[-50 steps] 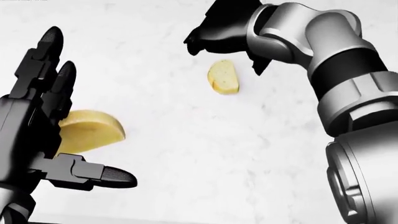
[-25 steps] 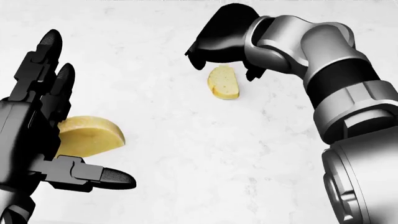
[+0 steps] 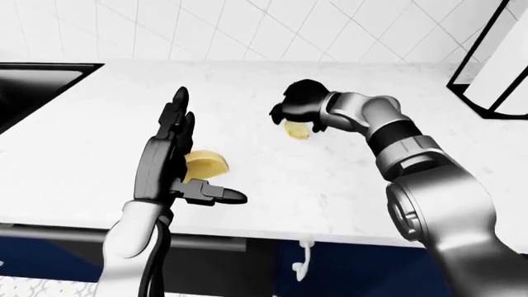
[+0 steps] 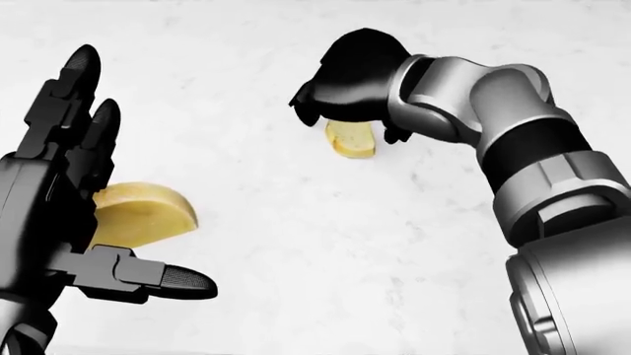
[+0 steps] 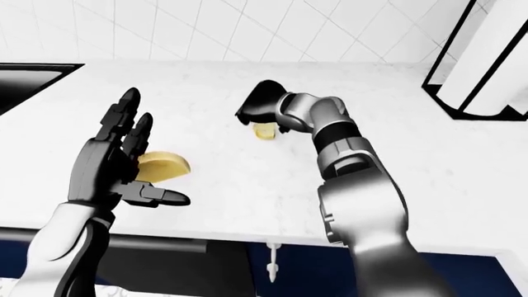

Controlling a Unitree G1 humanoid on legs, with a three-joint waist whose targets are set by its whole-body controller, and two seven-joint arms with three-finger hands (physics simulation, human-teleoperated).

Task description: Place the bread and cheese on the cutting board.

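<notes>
- The right hand (image 4: 350,81) arches over the small bread slice (image 4: 353,140) on the white surface (image 4: 394,244); whether its fingers are wide or closing I cannot tell.
- The left hand (image 4: 59,200) stands upright beside the cheese wedge (image 4: 143,214), fingers close together, holding nothing.
- No cutting board shows in any view.
- Risk: the flat slice could skid on the smooth surface if the fingers close unevenly.
- With the board unseen, carrying may end in a misplacement.
</notes>
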